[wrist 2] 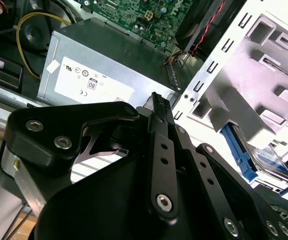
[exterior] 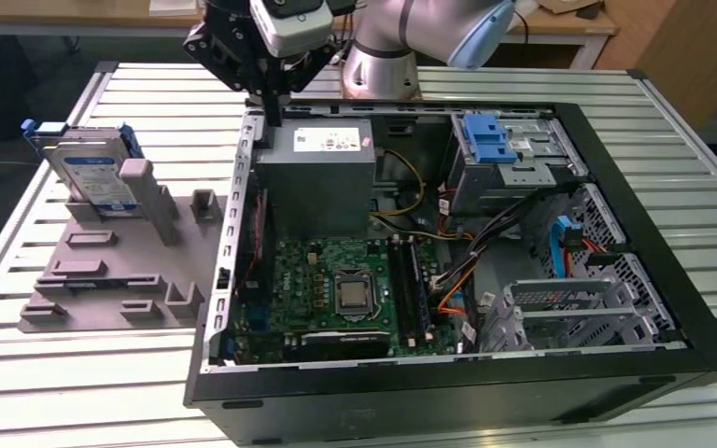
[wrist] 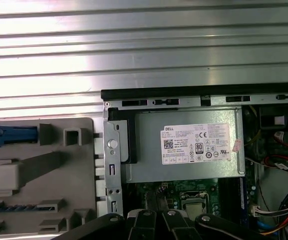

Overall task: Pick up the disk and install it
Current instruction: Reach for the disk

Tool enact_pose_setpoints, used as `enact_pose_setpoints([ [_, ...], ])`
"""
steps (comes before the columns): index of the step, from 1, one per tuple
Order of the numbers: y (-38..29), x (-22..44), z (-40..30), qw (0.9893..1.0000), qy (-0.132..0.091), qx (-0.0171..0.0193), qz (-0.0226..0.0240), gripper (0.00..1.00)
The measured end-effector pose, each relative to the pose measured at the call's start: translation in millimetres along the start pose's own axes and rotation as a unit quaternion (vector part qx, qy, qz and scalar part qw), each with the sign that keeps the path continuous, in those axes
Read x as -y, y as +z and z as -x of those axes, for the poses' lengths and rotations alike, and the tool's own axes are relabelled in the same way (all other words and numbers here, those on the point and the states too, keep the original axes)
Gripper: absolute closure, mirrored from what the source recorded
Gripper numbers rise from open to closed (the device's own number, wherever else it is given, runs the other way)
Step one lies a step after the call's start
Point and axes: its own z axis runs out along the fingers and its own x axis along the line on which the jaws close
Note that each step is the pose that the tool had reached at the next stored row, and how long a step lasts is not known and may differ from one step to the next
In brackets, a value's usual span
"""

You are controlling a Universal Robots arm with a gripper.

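The disk [exterior: 94, 173] stands upright on its edge in a grey holder [exterior: 109, 271], with its blue frame around it and the label facing the exterior camera. The holder lies on the slatted tabletop [exterior: 85, 373], just beside the case, on the exterior view's left. Nothing touches the disk.

The gripper [exterior: 269, 114] hangs from the arm [exterior: 396, 37] over the far corner of the case, at the wall that is nearest to the holder. Its fingers point down and they look pressed together to one thin bar, with nothing between them. In the second wrist view the tip of the gripper [wrist 2: 157, 100] is seen just beside the grey power supply [wrist 2: 99, 65], and the disk [wrist 2: 269, 161] shows behind the white wall of the case. The gripper is apart from the disk and higher than it.

Inside the case the power supply [exterior: 321, 177] sits next to the green board [exterior: 333, 289].
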Motion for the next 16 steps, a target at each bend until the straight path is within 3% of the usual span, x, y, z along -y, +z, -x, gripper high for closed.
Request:
enact_pose_setpoints([
  [16, 1.3, 0.6, -6.8, 1.0000, 0.000, 0.0000, 0.0000, 0.89],
])
